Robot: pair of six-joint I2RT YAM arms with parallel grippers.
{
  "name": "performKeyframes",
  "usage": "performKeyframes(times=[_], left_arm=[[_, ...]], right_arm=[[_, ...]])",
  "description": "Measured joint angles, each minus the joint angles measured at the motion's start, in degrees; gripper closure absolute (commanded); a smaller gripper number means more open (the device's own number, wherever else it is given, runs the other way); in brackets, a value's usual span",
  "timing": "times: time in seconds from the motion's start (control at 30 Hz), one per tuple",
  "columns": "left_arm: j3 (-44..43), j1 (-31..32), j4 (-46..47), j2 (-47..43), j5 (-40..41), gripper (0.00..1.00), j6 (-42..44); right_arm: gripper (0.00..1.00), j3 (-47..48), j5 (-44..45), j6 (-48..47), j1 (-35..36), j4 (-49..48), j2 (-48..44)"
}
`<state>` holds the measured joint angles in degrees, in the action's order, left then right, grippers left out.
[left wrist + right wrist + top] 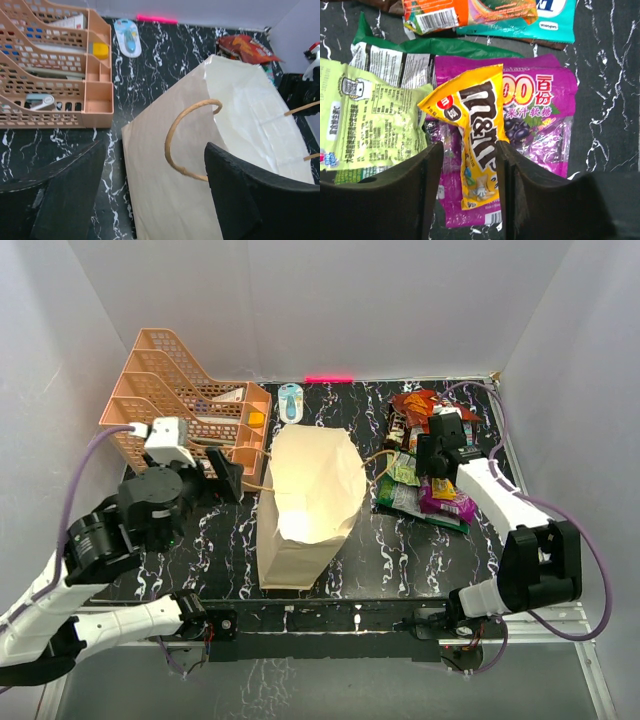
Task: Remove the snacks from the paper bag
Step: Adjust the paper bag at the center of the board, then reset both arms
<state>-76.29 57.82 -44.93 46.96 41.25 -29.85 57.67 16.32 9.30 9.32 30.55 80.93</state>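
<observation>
Two released hands to manage: lift right hand (pixel 466 152) straight up, jaws apart, clear of yellow M&M's packet (pixel 475 125) lying atop purple pouch (pixel 540 115) among snacks (pixel 405 490) on desk (pixel 400 550) beside paper bag (pixel 305 500); steer left hand (pixel 155 150) off cord handle (pixel 172 135).

Snack pile (pixel 405 490) R of upright bag (pixel 305 500)

Black-and-white arms (pixel 490 490), purple cables (pixel 78 485), black fingers (pixel 400 200)
</observation>
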Motion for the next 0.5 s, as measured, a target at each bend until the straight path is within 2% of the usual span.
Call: performKeyframes(times=[0.07,0.17,0.3,0.37,0.4,0.43,0.5], left_arm=[[-2.0,0.0,0.0,-0.4,0.9,0.20,0.9],[-3.5,0.0,0.0,-1.7,2.6,0.17,2.2],[-3.8,0.0,-0.2,-2.8,3.9,0.10,2.4],[-4.2,0.0,-0.6,-2.7,3.9,0.02,1.9],[-4.6,0.0,-1.0,-2.5,3.7,0.02,1.6],[-5.1,0.0,-1.4,-2.4,3.5,0.01,1.4],[-6.6,0.0,-2.1,-2.0,2.6,0.01,1.4]], right_arm=[[0.27,1.3,-0.9,-0.1,0.0,1.8,-0.6],[0.26,2.4,-2.2,-0.3,0.0,2.9,-3.7],[0.25,2.7,-9.5,-0.3,0.5,2.0,-9.0],[0.17,2.8,-14.0,0.5,1.4,1.0,-10.1],[0.07,2.8,-16.2,1.2,1.7,0.5,-10.3],[0.03,2.8,-18.1,1.8,2.0,0.3,-10.5],[0.02,2.8,-20.3,3.0,2.2,0.1,-11.1]])
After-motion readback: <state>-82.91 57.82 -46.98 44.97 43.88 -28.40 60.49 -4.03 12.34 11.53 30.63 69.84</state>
